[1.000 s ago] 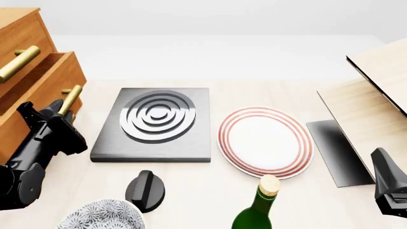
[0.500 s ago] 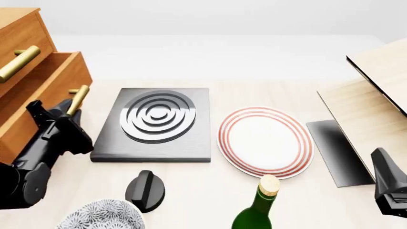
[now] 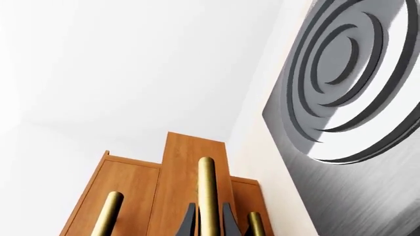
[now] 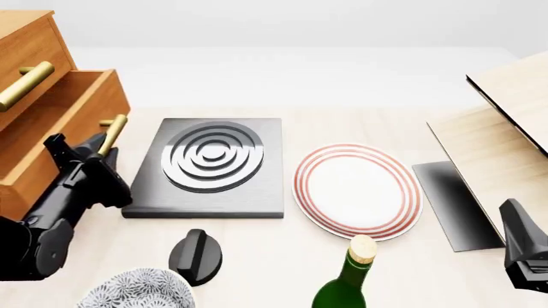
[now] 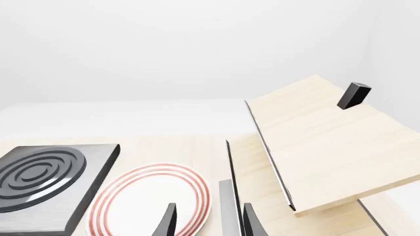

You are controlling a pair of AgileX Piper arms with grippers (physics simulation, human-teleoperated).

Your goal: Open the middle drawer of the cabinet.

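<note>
The orange-brown cabinet [image 4: 24,38] stands at the far left. Its middle drawer [image 4: 60,115] is slid out toward the table's middle, past the top drawer's front. My left gripper [image 4: 96,153] is shut on the drawer's brass bar handle [image 4: 112,133]. The left wrist view shows that handle [image 3: 208,191] running between the two dark fingers [image 3: 189,221], with the other two drawers' handles on either side. My right gripper [image 5: 206,219] stays open and holds nothing, low at the right edge of the front view, far from the cabinet.
A black ringed burner slab [image 4: 210,163] lies just right of the left gripper. Right of it is a red-ringed white plate [image 4: 358,190], and nearer the camera are a black knob [image 4: 195,255], a green bottle [image 4: 347,285] and a patterned bowl [image 4: 137,292]. A pale wooden board structure [image 4: 505,135] fills the right.
The middle drawer has slid further out of the cabinet. My left gripper moved with it, still shut on the handle. The right arm has not moved.
</note>
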